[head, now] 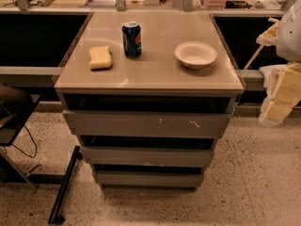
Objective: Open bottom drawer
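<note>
The bottom drawer is the lowest and narrowest-looking of three flat grey fronts on the cabinet, plain and without a handle. Its front sits in line under the middle drawer, with a thin dark gap above it and no interior showing. The top drawer is the widest and has white scratch marks. My gripper shows as pale yellowish parts below the white arm at the right edge of the camera view. It is above the cabinet top and well away from the bottom drawer, up and to the right of it.
On the cabinet top stand a blue soda can, a yellow sponge and a white bowl. A black pole lies slanted on the floor at the left, next to a dark chair-like object.
</note>
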Motion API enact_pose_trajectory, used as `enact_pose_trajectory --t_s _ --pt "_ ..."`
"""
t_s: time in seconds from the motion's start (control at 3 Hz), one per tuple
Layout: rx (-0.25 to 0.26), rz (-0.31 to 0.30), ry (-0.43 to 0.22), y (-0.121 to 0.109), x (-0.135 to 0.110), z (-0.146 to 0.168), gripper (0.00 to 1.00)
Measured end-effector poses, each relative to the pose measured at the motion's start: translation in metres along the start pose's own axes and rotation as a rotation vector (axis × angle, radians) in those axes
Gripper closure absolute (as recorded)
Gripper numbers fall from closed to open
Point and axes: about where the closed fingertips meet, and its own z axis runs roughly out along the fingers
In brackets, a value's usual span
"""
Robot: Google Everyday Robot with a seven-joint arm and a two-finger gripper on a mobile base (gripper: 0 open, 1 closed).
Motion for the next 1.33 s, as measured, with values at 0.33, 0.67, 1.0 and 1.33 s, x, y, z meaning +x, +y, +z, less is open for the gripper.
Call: enact_pose_trajectory --t_s 0.33,0.67,1.0,1.33 --pt "0.002 -0.001 -0.001 0.000 0.000 0.000 0.00" --pt "0.032 -0.038 -0.012 0.014 0.003 0.009 0.00" --pt "0.076 -0.108 -0.080 0.055 0.009 0.028 0.00" --pt "0.059 -0.105 -0.185 0.098 0.000 0.080 0.00"
